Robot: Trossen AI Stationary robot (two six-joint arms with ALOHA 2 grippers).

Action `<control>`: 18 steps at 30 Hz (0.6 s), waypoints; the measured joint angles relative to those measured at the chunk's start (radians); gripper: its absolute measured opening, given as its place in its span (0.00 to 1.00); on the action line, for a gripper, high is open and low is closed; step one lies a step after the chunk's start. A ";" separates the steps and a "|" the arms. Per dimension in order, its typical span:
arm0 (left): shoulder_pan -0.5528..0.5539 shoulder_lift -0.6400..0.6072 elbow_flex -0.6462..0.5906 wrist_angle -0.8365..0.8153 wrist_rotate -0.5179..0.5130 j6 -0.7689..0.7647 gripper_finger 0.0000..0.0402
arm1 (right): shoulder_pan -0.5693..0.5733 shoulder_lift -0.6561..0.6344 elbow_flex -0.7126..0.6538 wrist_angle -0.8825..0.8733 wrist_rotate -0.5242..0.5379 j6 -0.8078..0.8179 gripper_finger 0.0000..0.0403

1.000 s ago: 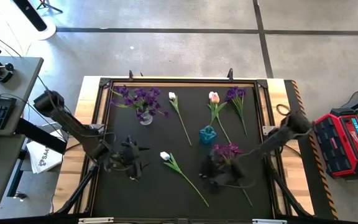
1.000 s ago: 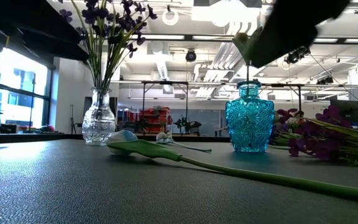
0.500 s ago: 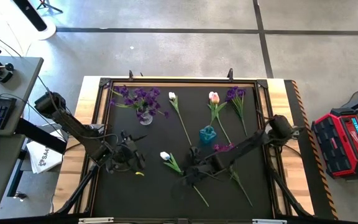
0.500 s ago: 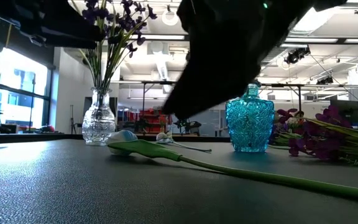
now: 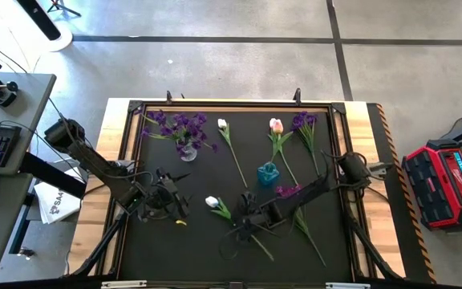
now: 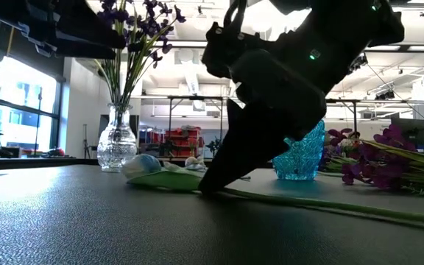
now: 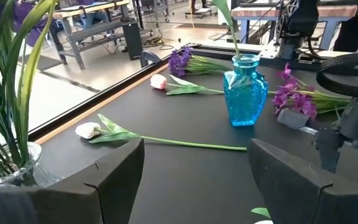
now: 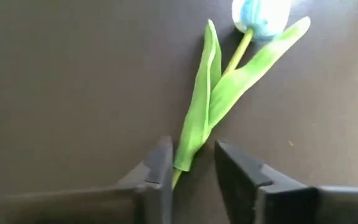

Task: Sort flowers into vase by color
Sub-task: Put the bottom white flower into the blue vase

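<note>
- We see our right gripper (image 8: 191, 171) low over the black table mat (image 5: 199, 249), its two dark fingers (image 8: 160, 168) set either side of the green stem of a white-headed tulip (image 5: 212, 202) lying near the middle front of the mat; the jaws stand a little apart around stem and leaf, and we cannot tell whether they pinch yet.
- Our left gripper (image 7: 194, 168) waits spread wide and empty at the left of the mat, just in front of the clear glass vase (image 5: 187, 151).
- Done so far, as we judge it: the clear glass vase at the back left holds a bunch of purple-blossomed sprigs (image 5: 179, 124), and the small turquoise cut-glass vase (image 5: 268, 173) near the centre has one green stem rising from it in the left wrist view, its head out of frame.
- Left on the mat: a white tulip (image 5: 222, 124) lying at the back centre, a pink tulip (image 5: 276, 125) beside it to the right, a purple sprig (image 5: 303, 122) at the back right, and another purple sprig (image 5: 289, 191) just right of the turquoise vase, beside the right arm.
- So we reckon the sort is perhaps half done: five stems counting the one at the jaws remain outside a vase.
- Next, in our view, the tulip needs a firm pinch low on the stem, a lift, and a drop into the turquoise vase's narrow neck.
</note>
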 joint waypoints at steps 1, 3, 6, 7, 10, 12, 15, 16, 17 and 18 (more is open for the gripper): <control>0.000 0.000 0.000 0.006 0.000 0.000 0.68 | -0.002 0.000 0.000 -0.011 -0.003 -0.004 0.17; 0.000 0.000 0.000 0.010 0.000 -0.001 0.68 | -0.002 -0.006 0.003 -0.042 -0.024 -0.029 0.09; 0.000 0.000 0.000 0.010 0.004 -0.008 0.68 | 0.010 -0.032 0.001 -0.119 -0.022 -0.036 0.02; 0.000 0.000 0.000 0.010 0.005 -0.008 0.68 | 0.017 -0.045 0.001 -0.152 -0.009 -0.038 0.02; 0.000 0.000 0.000 0.013 0.017 -0.009 0.68 | 0.052 -0.094 -0.003 -0.265 0.045 -0.022 0.03; 0.000 0.001 0.000 0.017 0.020 -0.009 0.68 | 0.072 -0.125 -0.003 -0.322 0.065 -0.010 0.01; 0.000 0.001 0.000 0.017 0.020 -0.009 0.68 | 0.096 -0.144 -0.003 -0.307 0.098 -0.025 0.01; 0.000 0.001 0.000 0.017 0.019 -0.009 0.68 | 0.104 -0.145 -0.003 -0.289 0.118 -0.045 0.01; 0.000 0.001 0.000 0.017 0.020 -0.008 0.68 | 0.114 -0.145 -0.003 -0.273 0.145 -0.068 0.01; 0.000 0.001 0.000 0.016 0.020 -0.008 0.68 | 0.125 -0.146 -0.002 -0.273 0.184 -0.082 0.00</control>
